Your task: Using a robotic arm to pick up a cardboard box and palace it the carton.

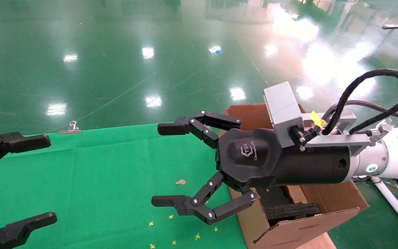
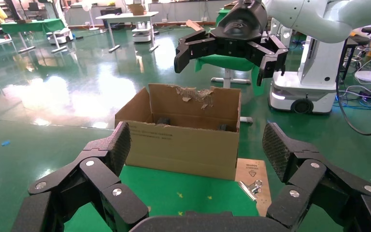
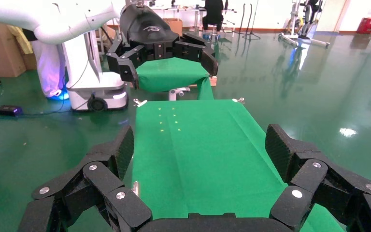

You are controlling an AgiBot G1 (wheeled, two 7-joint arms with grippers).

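1. tools: right tool (image 1: pixel 161 166) is hanging wide open, empty, beside the carton (image 1: pixel 323 200); left tool (image 1: pixel 29 180) is gaping too.
2. box is showing beside the green table, and nothing is being gripped.

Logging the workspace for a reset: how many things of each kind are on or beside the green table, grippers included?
Grippers: 2, left gripper and right gripper, both open
Cartons: 1, the carton
Binder clips: 3, one, one, one
Cardboard scraps: 1
Total: 7

brown carton (image 1: pixel 327 202), flaps upright, black foam inside, beside green table
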